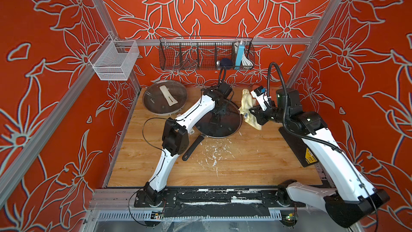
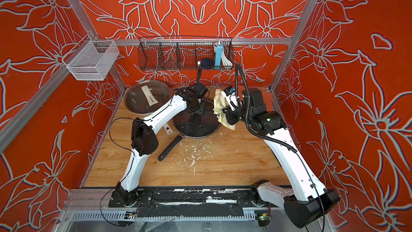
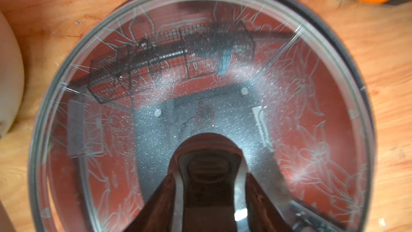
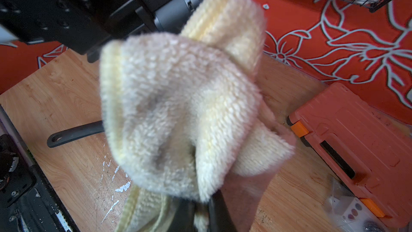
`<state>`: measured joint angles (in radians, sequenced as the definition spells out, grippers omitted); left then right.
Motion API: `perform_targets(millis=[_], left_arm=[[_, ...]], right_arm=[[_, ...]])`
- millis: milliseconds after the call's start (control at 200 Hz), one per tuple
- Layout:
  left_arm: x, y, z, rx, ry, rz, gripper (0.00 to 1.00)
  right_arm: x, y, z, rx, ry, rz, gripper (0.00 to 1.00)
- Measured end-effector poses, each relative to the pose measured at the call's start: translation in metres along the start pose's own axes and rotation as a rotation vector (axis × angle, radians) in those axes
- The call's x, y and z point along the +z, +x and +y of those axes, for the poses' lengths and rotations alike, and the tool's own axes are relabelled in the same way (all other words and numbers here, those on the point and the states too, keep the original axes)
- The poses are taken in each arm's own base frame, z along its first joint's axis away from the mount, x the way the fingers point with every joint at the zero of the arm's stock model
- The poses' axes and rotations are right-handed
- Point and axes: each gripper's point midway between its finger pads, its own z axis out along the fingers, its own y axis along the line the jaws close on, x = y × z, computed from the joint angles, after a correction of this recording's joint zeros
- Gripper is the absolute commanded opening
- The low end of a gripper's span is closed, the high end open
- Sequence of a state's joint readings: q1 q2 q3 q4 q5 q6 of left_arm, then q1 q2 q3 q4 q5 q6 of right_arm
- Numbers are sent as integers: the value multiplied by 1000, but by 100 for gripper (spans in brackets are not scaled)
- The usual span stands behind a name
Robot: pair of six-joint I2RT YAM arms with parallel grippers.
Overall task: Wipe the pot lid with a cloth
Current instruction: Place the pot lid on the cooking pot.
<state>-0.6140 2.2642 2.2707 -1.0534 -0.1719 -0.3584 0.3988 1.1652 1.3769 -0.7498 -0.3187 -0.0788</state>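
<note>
Wooden table (image 1: 245, 164), scarred white near its middle, carries everything. Mid-table sits a black pan (image 1: 192, 148) with the glass lid (image 1: 227, 126) on top. A second lid (image 1: 156, 103), white-handled, lies at the back left.

The left gripper (image 1: 218, 110) hangs over the lid's centre, by its handle. I can't tell whether its jaws are apart or gripping.

Just beside the lid's rim, on the right arm's side, the cloth (image 1: 246, 102) hangs bunched from the right gripper (image 1: 253, 111). Its jaws are pinched tight on a fold and the loose ends droop toward the table. Whether the cloth touches the rim I can't say.

The lid (image 3: 289, 108) looks stiff, slick and breakable, and is speckled with residue. I'd steady it by the centre handle, not the rim. The cloth (image 4: 178, 108) is light, limp and fluffy, so it will drape and drag. I think a thick wad close to the jaws would press best.
</note>
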Motion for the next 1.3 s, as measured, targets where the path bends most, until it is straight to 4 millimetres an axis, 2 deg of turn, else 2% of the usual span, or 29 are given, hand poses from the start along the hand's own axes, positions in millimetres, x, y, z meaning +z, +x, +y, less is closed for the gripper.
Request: perform_targets(millis=[85, 300, 395, 575, 631, 716, 896, 1026, 1186, 1301], left_arm=[[-1, -1, -3, -1, 20, -1, 43], [-1, 0, -2, -20, 33, 12, 46], [-1, 1, -1, -14, 24, 15, 38], [0, 2, 2, -15, 17, 19, 33], [0, 2, 2, -15, 17, 19, 33], [0, 2, 3, -14, 17, 21, 41], [2, 3, 4, -6, 12, 28, 42], [5, 5, 4, 4, 11, 35, 35], [6, 5, 3, 8, 19, 40, 12], [6, 5, 3, 6, 22, 40, 3]], right_arm=[[0, 0, 0, 0, 0, 0, 0], [0, 1, 0, 1, 2, 4, 0], [0, 1, 0, 2, 2, 6, 0], [0, 1, 0, 2, 2, 6, 0], [0, 1, 0, 2, 2, 6, 0], [0, 1, 0, 2, 2, 6, 0], [-1, 1, 0, 1, 3, 4, 0], [-1, 1, 0, 1, 3, 6, 0], [-4, -2, 0, 0, 5, 0, 0], [-5, -4, 0, -1, 6, -3, 0]])
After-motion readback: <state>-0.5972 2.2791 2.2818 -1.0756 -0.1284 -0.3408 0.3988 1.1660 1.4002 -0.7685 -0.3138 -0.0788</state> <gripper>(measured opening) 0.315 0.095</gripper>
